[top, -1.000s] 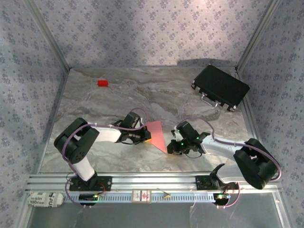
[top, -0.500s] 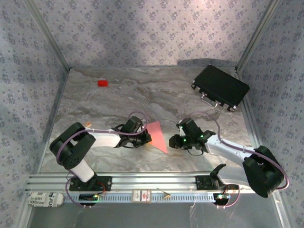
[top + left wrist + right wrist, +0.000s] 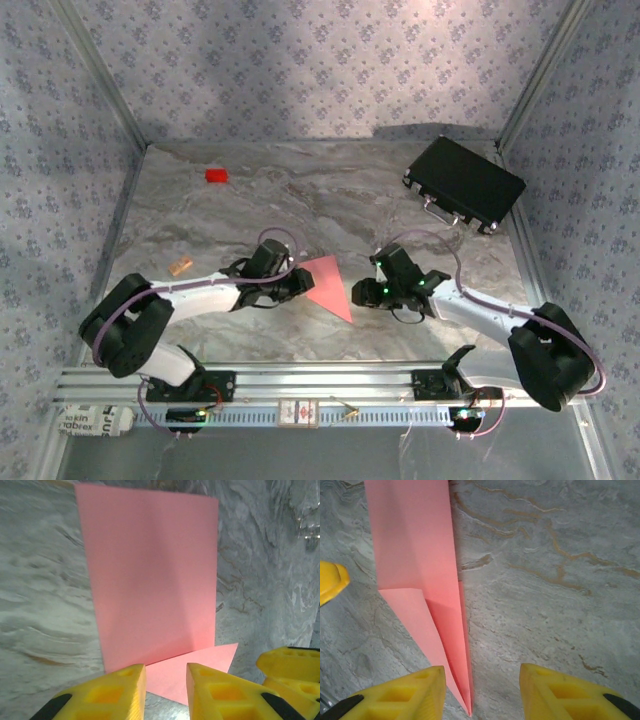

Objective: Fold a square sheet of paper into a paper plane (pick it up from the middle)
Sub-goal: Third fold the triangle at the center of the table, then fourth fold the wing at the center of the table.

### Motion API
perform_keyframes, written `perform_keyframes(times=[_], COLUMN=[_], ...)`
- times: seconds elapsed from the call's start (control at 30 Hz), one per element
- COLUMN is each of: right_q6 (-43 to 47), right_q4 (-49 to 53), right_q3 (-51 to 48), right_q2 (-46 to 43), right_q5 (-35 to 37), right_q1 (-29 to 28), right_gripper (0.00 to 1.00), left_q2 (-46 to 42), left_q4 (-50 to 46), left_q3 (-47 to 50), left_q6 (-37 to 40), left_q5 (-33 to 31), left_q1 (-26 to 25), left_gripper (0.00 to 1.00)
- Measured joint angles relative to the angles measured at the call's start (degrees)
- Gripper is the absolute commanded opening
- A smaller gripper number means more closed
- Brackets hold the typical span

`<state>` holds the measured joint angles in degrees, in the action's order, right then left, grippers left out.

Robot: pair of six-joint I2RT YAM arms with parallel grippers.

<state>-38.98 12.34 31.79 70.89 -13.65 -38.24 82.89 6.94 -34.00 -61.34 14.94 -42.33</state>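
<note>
- I am resting the square sheet of paper [image 3: 328, 286], already creased into a pointed shape, on the tabletop [image 3: 220, 215] between the two arms, where both can reach its folds.
- I am holding the left tool [image 3: 166, 675] open at the sheet's left edge, gripping nothing.
- I am holding the right tool [image 3: 482, 675] open too, the pointed tip lying under its gap, probably lining up for the next crease.
</note>
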Motion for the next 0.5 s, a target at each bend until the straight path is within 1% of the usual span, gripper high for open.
perform_keyframes(times=[0.2,0.43,0.5], right_q6=[0.3,1.2,1.4], right_q4=[-1.2,-2.7,-3.2], right_q3=[1.2,4.2,4.9], right_q2=[2.8,7.0,7.8], right_q5=[-0.9,-3.0,-3.3], right_q1=[-0.7,-1.7,-1.9], right_gripper=[0.42,0.39,0.36], left_q2=[-3.8,-3.8,-3.4], left_q4=[-1.7,-2.0,-1.5], left_q3=[2.4,2.8,2.8], left_q6=[0.8,0.9,0.8], left_q5=[0.1,1.9,2.6], left_q1=[3.0,3.5,3.5], left_gripper=[0.33,0.35,0.35])
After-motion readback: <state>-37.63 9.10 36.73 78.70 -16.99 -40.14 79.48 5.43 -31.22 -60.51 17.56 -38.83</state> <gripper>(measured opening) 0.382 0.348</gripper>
